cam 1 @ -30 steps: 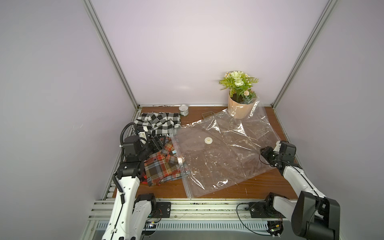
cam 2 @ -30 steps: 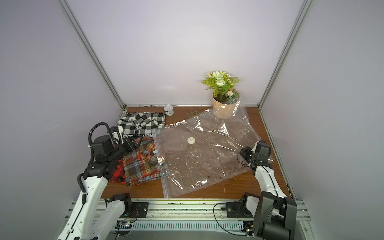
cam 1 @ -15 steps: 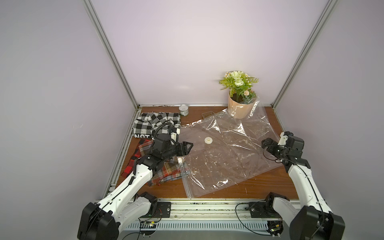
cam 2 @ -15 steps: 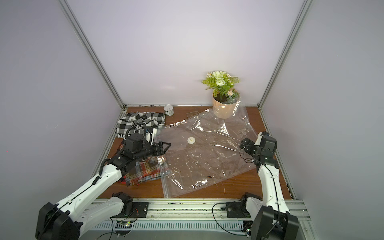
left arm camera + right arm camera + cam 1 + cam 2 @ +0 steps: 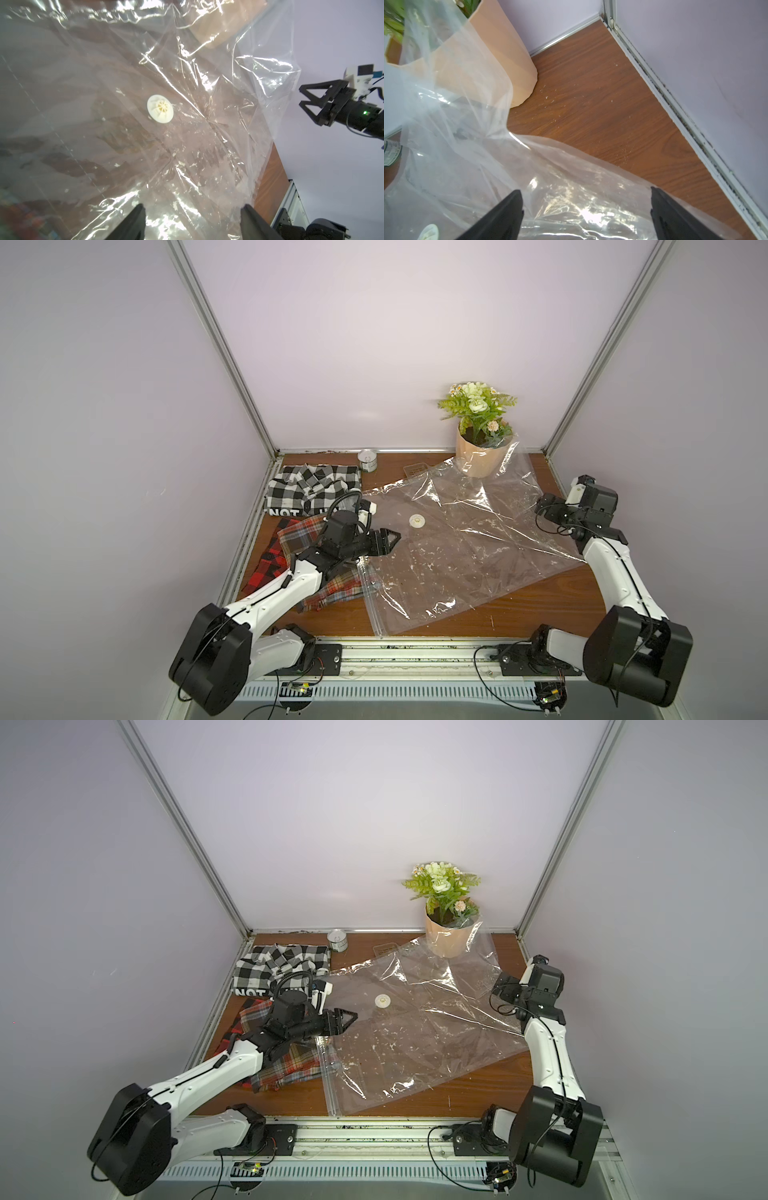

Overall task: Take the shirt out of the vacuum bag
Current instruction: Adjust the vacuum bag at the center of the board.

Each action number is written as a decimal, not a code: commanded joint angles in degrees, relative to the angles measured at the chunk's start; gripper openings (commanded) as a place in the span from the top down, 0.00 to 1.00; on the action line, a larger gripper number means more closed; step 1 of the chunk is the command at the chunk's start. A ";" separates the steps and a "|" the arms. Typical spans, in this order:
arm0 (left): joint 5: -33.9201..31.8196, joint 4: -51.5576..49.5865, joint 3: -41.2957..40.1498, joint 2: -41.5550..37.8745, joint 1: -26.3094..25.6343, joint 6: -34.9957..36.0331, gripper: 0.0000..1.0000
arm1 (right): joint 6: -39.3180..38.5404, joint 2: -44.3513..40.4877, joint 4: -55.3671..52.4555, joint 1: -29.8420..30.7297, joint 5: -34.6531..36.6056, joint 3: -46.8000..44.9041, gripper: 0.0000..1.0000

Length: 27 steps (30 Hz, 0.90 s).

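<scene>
empty vacuum bag [image 5: 465, 556] flat on the table [image 5: 540, 614], valve [image 5: 416, 521] up. plaid shirt [image 5: 332, 587] outside, beside the zip edge. 1 far corner against the flower pot [image 5: 478, 460]; checked shirt [image 5: 309, 489] and can [image 5: 368, 460] behind. long axis left to right, zip edge leftward. left gripper [image 5: 395, 538] and right gripper [image 5: 301, 97] both spread, gripping nothing.

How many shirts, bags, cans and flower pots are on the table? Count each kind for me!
Shirts: 2, a black-and-white checked shirt and a red plaid shirt in a heap that might hide more
Bags: 1, the clear plastic bag
Cans: 1, the can
Flower pots: 1, the flower pot
Total: 5
</scene>
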 commanded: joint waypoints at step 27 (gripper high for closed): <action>4.68 6.64 1.17 13.36 -0.97 -0.04 0.28 | -9.76 23.82 16.63 -11.11 -36.93 8.18 0.06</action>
